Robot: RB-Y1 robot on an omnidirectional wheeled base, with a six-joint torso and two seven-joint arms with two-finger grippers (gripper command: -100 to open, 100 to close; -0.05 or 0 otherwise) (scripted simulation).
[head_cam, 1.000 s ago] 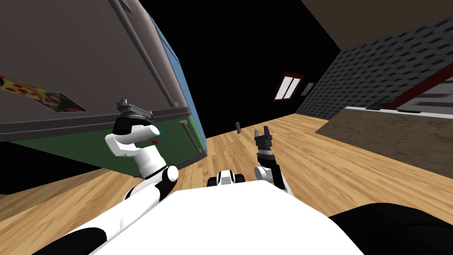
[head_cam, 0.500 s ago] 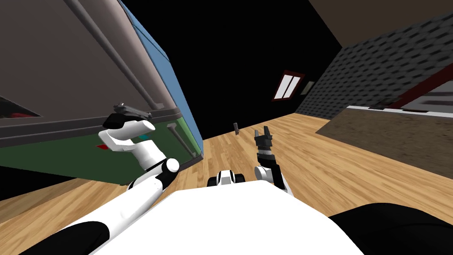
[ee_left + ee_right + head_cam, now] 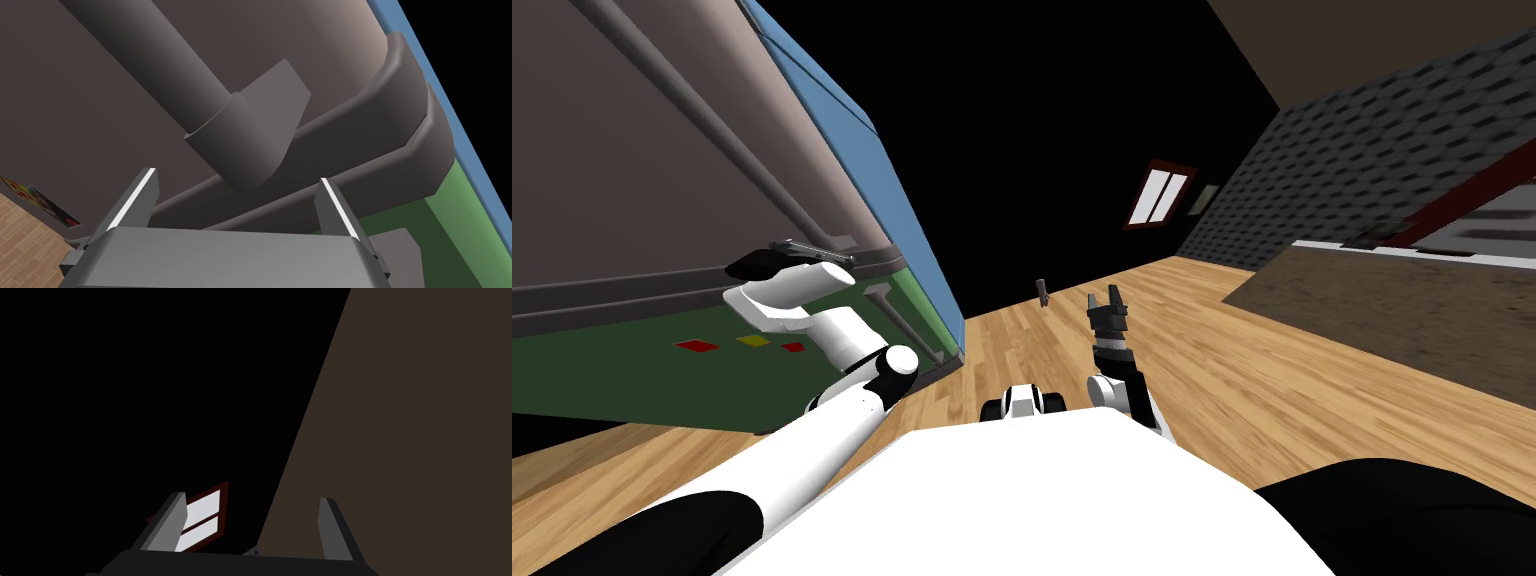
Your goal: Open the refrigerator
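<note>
The refrigerator (image 3: 632, 200) fills the left of the head view: a grey-brown upper door with a long bar handle (image 3: 712, 130), a blue side (image 3: 862, 170) and a green lower door (image 3: 662, 370). My left gripper (image 3: 812, 250) lies flat against the seam between the doors, at the bar's lower end. In the left wrist view the handle's foot (image 3: 245, 145) sits just ahead of my open left gripper (image 3: 235, 200), between its fingers and not pressed by them. My right gripper (image 3: 1105, 298) points up over the floor, open (image 3: 252, 513), holding nothing.
The lower door has its own short handle (image 3: 907, 320) and small coloured magnets (image 3: 752, 342). Wooden floor (image 3: 1132, 340) runs ahead to a black area. A small grey object (image 3: 1045, 291) stands on it. A brown counter (image 3: 1392, 320) and dark tiled wall (image 3: 1372, 150) lie to the right.
The refrigerator's front has swung leftward in the head view, and my left arm has followed it, its gripper lying flatter. The window, the wall and my right arm stay put.
</note>
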